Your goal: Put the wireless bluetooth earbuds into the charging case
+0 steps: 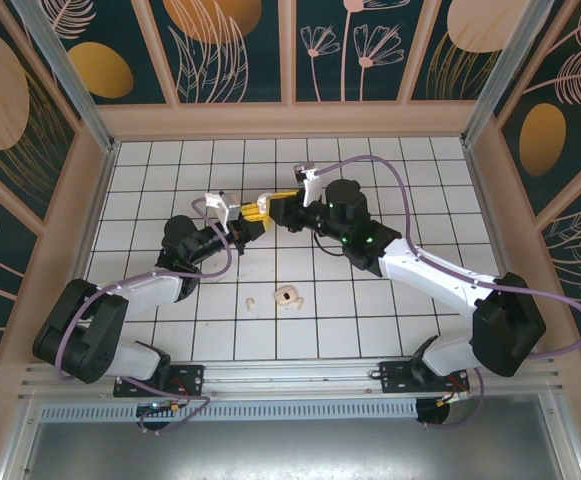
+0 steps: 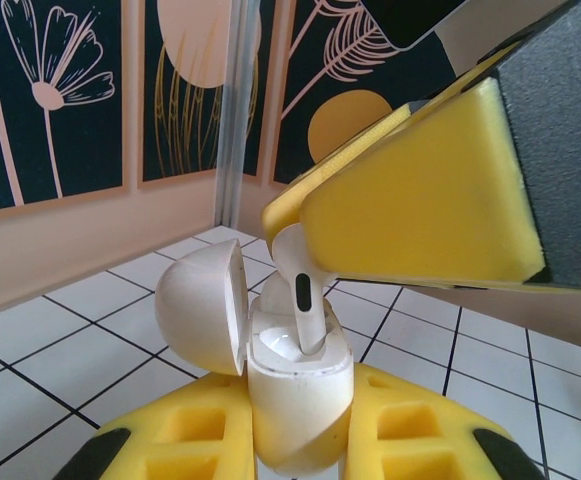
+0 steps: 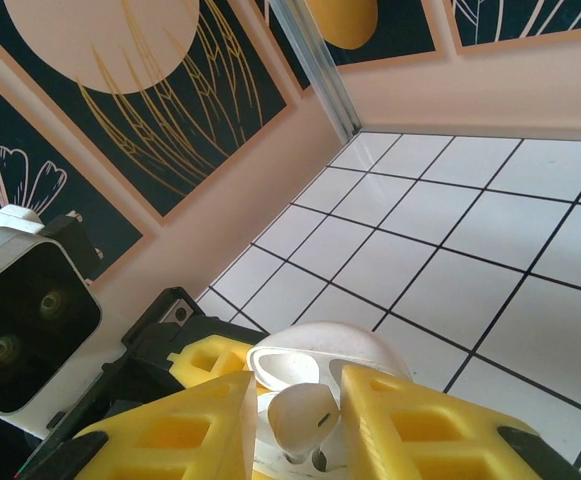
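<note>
The white charging case (image 2: 300, 400) stands upright with its lid (image 2: 202, 305) swung open to the left, and my left gripper (image 2: 300, 445) is shut on its body. One white earbud (image 2: 305, 295) points stem-down into a socket of the case, with my right gripper (image 3: 302, 425) part open around its head (image 3: 303, 420). Behind that earbud the open case lid (image 3: 330, 350) shows. From above, the left gripper (image 1: 253, 216) and right gripper (image 1: 278, 208) meet mid-table. A tiny curved pale earbud (image 1: 252, 299) lies on the tiles nearer the bases.
A pale pinkish lump (image 1: 290, 296) lies beside the loose earbud; what it is I cannot tell. White tiled floor (image 1: 410, 180) spreads around both arms, bounded by peach walls (image 1: 290, 120) with dark flower panels. Purple cables loop off both arms.
</note>
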Robot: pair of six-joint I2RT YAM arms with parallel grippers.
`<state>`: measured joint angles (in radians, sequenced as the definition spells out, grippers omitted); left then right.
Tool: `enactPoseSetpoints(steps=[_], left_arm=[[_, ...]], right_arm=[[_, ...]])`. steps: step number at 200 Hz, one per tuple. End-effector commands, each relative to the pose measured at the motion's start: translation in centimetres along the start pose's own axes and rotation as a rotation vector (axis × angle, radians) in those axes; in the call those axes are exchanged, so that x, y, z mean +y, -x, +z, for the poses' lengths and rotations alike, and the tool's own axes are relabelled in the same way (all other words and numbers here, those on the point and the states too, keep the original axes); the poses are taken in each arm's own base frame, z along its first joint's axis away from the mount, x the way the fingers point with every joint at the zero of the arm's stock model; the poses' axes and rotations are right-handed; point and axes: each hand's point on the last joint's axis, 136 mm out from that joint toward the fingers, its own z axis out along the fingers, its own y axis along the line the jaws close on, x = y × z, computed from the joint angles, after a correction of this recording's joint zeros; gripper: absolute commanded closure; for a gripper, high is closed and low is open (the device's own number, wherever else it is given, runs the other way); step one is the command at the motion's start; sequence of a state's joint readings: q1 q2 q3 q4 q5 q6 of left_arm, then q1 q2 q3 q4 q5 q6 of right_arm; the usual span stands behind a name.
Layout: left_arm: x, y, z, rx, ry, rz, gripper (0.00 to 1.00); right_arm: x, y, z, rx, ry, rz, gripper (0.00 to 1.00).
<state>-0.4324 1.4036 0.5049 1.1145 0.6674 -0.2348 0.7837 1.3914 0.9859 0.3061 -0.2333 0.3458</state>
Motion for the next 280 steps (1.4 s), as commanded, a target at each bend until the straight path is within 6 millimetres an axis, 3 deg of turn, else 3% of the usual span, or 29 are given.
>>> enactPoseSetpoints(steps=[1,131,280], left_arm=[[-1.0,3.6,-0.1,-0.104,-0.023,0.072,0.85],[-1.1,3.6,-0.1,-0.097,-0.021,0.088,0.85],[-0.9,3.7,0.0,-0.085,-0.018,0.102,0.85]], right_arm=[[-1.4,-2.6,0.2,0.083,-0.06,-0.002,0.71],[-1.6,-2.8,-0.2,0.102,-0.079,-0.017,0.69],[-0.7,-1.2,-0.8,0.062,-0.062,-0.032,0.63]])
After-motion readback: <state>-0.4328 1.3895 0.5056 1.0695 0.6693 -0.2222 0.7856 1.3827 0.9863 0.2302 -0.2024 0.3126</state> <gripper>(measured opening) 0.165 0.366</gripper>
